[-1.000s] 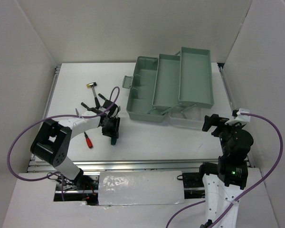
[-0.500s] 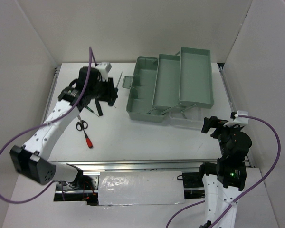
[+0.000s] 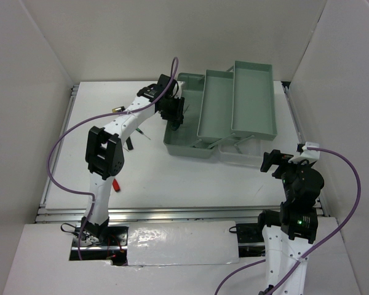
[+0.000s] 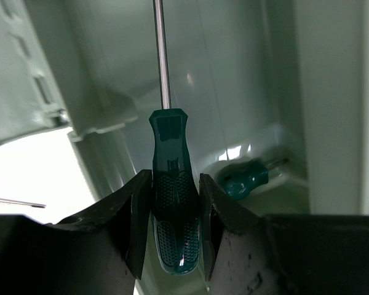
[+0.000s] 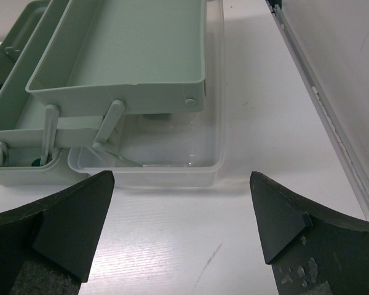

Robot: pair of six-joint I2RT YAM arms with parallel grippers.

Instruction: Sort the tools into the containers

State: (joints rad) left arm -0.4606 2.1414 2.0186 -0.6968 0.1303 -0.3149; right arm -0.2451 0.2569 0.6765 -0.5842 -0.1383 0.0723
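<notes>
The sage-green toolbox [image 3: 236, 98] stands open at the back, trays fanned out. My left gripper [image 3: 176, 118] is over its left base compartment [image 4: 234, 92], shut on a green-handled screwdriver [image 4: 174, 196] with the shaft pointing away. Another green-handled screwdriver [image 4: 246, 179] lies in that compartment. A red-handled screwdriver [image 3: 115, 184] lies on the table by the left arm. The hammer's yellowish head [image 3: 116, 110] shows behind the arm. The scissors are hidden. My right gripper [image 3: 273, 161] is open and empty, near the toolbox's right front; in the right wrist view [image 5: 181, 184] it faces the trays [image 5: 129, 49].
A clear plastic tray [image 5: 190, 160] sits under the toolbox's right side, also in the top view [image 3: 246, 157]. A thin screwdriver [image 3: 144, 134] and a black tool [image 3: 129, 144] lie on the table left of the toolbox. A metal rail [image 3: 295, 120] runs along the right edge.
My left arm swung from the table's left middle up and right to the toolbox, carrying the green-handled screwdriver. The right arm has not moved.
</notes>
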